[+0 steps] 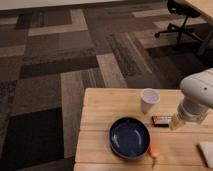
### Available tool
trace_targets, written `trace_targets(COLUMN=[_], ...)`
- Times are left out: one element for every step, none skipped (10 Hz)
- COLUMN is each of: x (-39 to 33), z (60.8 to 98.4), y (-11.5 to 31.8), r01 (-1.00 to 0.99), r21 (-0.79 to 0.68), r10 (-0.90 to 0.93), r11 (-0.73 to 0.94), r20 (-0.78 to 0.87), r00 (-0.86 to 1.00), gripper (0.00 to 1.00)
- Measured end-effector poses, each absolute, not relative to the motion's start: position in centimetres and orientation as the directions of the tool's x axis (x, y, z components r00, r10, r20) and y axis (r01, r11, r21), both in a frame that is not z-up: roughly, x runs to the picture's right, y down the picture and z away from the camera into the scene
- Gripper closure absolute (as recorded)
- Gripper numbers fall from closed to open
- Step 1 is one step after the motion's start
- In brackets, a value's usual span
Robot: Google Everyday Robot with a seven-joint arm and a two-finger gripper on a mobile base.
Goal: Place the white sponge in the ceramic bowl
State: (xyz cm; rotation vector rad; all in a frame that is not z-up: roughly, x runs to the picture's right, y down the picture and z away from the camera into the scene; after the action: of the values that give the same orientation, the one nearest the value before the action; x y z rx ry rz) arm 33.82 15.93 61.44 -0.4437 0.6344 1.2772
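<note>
The ceramic bowl is dark navy, round and shallow, and sits on the wooden table near its front edge. The white sponge is a pale block at the table's front right corner, partly cut off by the frame edge. My gripper hangs from the white arm at the right, just right of the dark flat item and right of and behind the bowl. It is up and to the left of the sponge and apart from it. I see nothing held in it.
A small white cup stands behind the bowl. A dark flat red-marked item lies between cup and gripper. A small orange object lies by the bowl's front right rim. An office chair stands far back right.
</note>
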Motion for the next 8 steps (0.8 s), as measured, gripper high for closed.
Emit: trace_targets(x=[34.4, 35.6, 36.7, 37.8, 39.0, 40.0, 41.3, 42.9], z=[61.4, 61.2, 61.3, 61.4, 61.7, 62.1, 62.5, 62.8], y=[16.0, 16.3, 16.7, 17.2, 18.1, 19.1, 20.8, 22.8], r01=[-0.972, -0.977, -0.984, -0.988, -0.992, -0.995, -0.998, -0.999], r21=[0.046, 0.055, 0.053, 0.054, 0.048, 0.041, 0.034, 0.027], r10=[0.743, 0.757, 0.774, 0.786, 0.8, 0.808, 0.809, 0.805], r11=[0.232, 0.206, 0.172, 0.148, 0.117, 0.089, 0.057, 0.02], r20=[-0.654, -0.642, -0.625, -0.612, -0.596, -0.588, -0.587, -0.593], r00=[0.146, 0.123, 0.102, 0.085, 0.066, 0.048, 0.026, 0.0], gripper=[0.35, 0.35, 0.35, 0.35, 0.35, 0.35, 0.35, 0.35])
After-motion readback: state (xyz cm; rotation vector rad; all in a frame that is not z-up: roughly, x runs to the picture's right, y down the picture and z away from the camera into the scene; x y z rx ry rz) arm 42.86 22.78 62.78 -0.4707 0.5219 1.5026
